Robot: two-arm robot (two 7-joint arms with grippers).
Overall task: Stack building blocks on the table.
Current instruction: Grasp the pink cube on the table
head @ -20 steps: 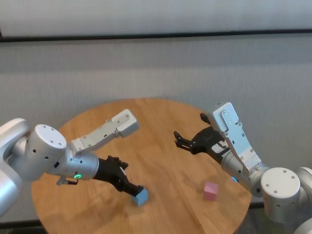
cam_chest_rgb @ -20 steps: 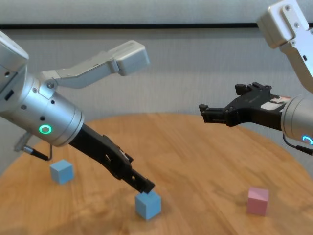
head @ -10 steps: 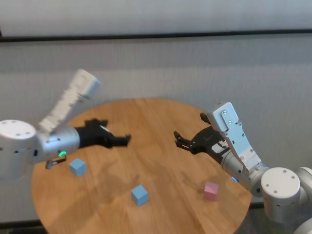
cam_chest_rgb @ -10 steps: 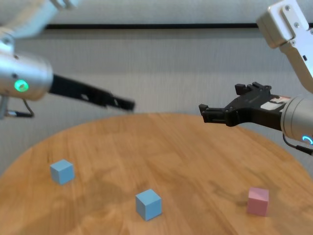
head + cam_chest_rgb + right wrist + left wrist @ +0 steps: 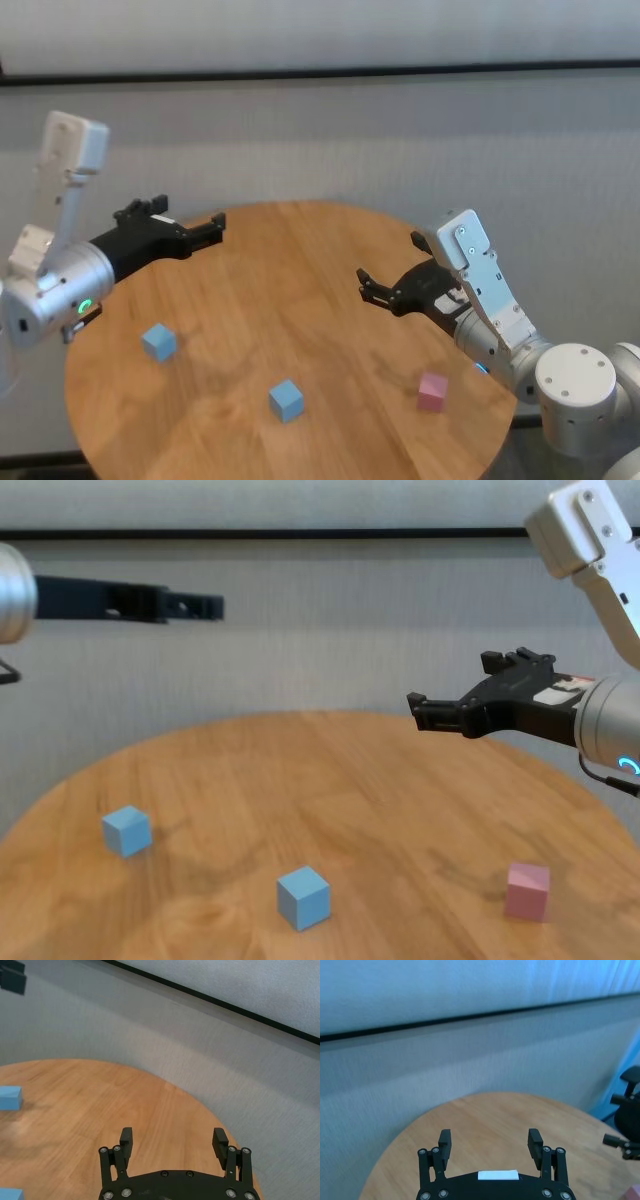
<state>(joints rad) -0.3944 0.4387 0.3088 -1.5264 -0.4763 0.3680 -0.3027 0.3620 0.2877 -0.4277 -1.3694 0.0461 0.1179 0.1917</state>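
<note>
Now that my left tool (image 5: 185,232) has let go of the middle blue block (image 5: 286,399) and lifted away wide, nothing is stacked; my right tool (image 5: 385,288) hovers wide too.

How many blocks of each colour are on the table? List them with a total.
Light blue blocks: 2, one near the table's left edge, one near its front.
Pink block: 1, on the right.
Total: 3, all lying apart on the table, none stacked.

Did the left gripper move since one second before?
Yes. The left gripper rose from the middle blue block and drew back toward the table's far left edge.
</note>
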